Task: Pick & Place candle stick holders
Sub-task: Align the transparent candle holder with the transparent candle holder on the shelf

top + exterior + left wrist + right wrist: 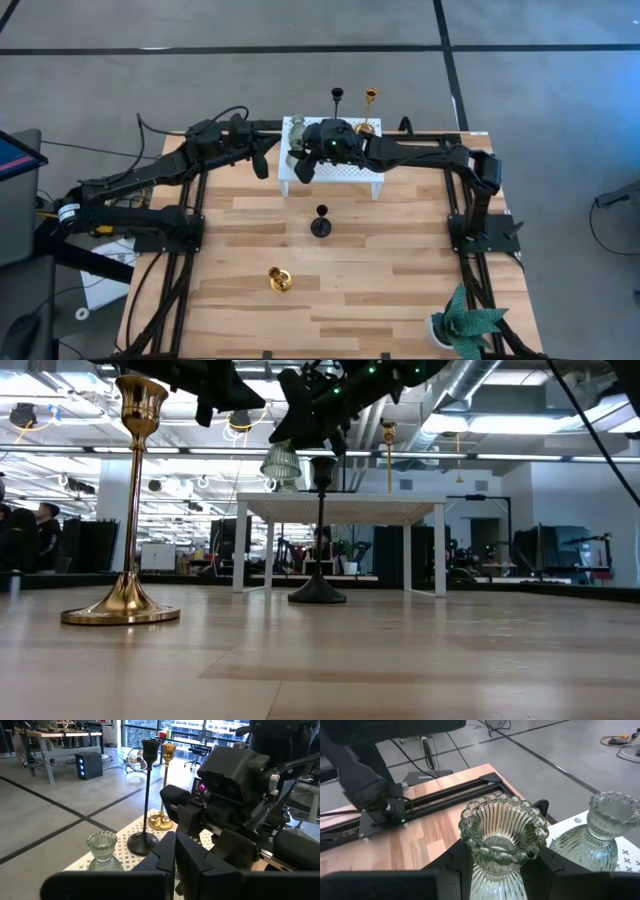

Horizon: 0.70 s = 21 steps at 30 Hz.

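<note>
Right pincer (495, 870): clamped on a pale green glass holder (500, 840), above the white riser (335, 175) at the desk's far edge
Beside it: second green glass holder (600, 835) standing upright on the riser
Behind: black holder (338, 98) and gold holder (370, 98) on the riser's far side
Left pincer (175, 855): closed, empty; near the riser's left end
Open desk (400, 270): one black holder (321, 222); one gold holder (279, 280); potted plant (465, 325) at the corner

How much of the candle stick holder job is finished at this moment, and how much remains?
Done: one pale green glass holder, a tall black holder and a tall gold holder stand on the white perforated stand. In hand: the right gripper is shut on a second green glass holder over that stand. Left: a black holder and a gold holder on the wooden table. The left gripper waits, shut.
</note>
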Motion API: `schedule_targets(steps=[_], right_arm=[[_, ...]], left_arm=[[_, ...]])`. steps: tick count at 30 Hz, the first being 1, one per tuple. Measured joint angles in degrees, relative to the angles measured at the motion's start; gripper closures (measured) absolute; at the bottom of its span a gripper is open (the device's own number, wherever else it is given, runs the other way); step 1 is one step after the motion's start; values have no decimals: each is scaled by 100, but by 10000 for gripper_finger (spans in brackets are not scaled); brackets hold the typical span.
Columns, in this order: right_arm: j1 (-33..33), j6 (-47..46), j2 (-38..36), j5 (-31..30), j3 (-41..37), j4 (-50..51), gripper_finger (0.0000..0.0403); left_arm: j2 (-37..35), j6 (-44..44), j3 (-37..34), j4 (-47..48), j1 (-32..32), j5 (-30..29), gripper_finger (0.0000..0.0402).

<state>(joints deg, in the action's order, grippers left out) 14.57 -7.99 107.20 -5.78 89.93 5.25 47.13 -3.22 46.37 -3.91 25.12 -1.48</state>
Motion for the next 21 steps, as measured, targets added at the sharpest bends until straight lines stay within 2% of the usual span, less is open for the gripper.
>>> schedule_targets(steps=[16,21], right_arm=[[61,-2,0,144,0,95,290],[57,0,0,134,0,118,290]], left_arm=[[0,-2,0,-1,0,5,390],[0,-4,0,82,2,515,390]])
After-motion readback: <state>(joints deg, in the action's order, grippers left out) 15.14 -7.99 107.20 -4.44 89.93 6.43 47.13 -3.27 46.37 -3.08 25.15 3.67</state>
